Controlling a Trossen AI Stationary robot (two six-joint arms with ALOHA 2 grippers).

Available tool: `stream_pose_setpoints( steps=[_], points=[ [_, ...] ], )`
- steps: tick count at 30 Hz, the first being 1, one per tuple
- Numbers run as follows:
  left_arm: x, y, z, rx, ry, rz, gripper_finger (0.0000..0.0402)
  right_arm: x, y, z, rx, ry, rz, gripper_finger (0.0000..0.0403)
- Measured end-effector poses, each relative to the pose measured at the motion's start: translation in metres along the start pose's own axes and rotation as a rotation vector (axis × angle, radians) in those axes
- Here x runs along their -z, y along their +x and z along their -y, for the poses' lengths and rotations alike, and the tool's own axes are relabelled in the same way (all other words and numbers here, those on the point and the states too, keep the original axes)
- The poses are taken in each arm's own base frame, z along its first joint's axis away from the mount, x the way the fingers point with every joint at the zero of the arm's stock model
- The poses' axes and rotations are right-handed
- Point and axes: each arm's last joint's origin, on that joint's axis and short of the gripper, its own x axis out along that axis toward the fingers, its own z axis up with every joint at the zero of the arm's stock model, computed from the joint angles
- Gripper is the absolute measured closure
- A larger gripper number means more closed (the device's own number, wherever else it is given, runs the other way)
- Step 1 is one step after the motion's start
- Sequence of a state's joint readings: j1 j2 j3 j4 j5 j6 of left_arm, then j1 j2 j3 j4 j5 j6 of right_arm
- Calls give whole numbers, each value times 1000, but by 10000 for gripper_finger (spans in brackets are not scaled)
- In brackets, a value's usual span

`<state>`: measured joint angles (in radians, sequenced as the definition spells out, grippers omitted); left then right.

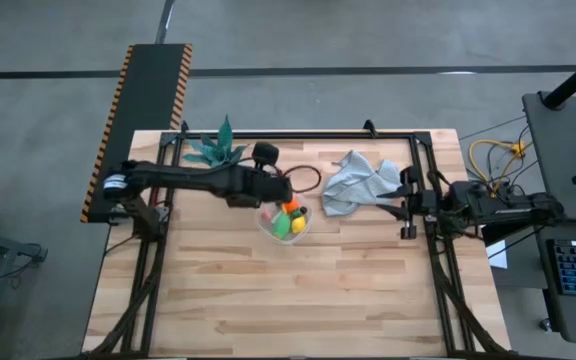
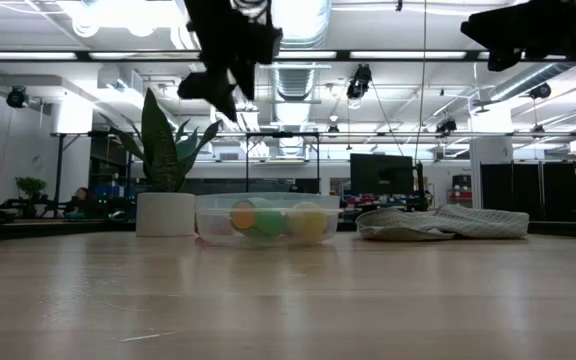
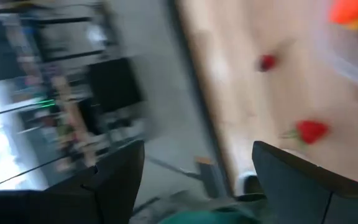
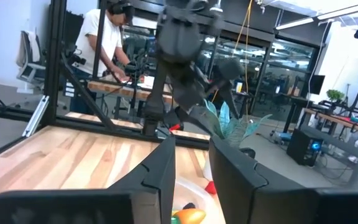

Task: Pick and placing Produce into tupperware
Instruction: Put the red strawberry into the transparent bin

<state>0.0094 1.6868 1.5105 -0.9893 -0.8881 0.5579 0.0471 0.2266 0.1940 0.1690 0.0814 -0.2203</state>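
Jaws wide and empty on my left gripper, above the tupperware; right gripper narrow. Probably two red produce bits left near the table's back edge, so go slow.

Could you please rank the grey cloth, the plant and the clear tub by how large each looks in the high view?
1. The grey cloth covers the most area.
2. The plant with its spread leaves looks somewhat smaller.
3. The clear tub looks about as wide as the plant; the arm hides part of it, so this ranking is unsure.
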Motion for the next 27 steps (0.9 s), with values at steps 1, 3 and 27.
stream_pose_setpoints(
  steps=[1,3,27],
  points=[
    [1,6,0,44,3,2,119,1,0,0,-1,-1,-5,312],
    [3,15,-1,116,9,13,119,1,2,0,-2,-2,-15,310],
    [-4,106,52,449,441,-242,119,13,13,-2,26,-13,-123,312]
  ],
)
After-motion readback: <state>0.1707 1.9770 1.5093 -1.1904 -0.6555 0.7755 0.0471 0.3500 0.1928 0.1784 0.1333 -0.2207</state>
